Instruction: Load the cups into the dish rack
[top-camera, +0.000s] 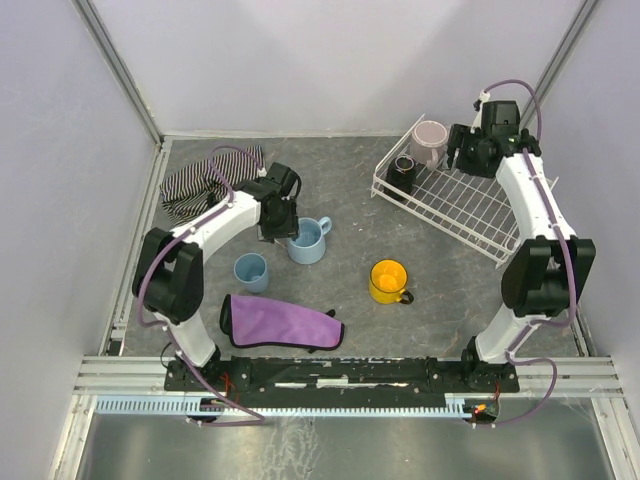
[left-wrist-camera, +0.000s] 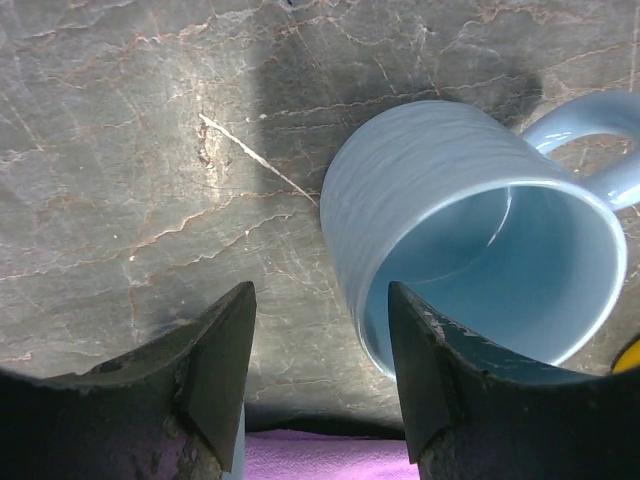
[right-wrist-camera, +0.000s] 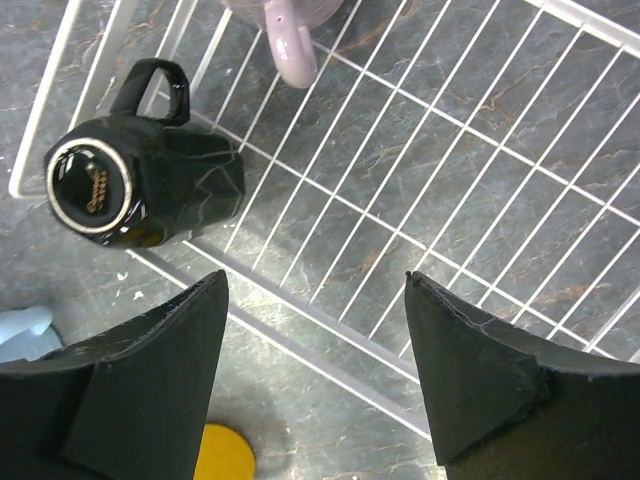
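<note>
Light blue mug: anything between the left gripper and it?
Nothing visible. The left gripper is open right at the light blue mug. In the wrist view the mug's near wall sits in the gap between the open jaws, with only bare table beside it.

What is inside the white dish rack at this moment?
Two cups: a black cup and a pink cup, both at the far left end of the dish rack. From above, the right arm hides its far right corner.
</note>
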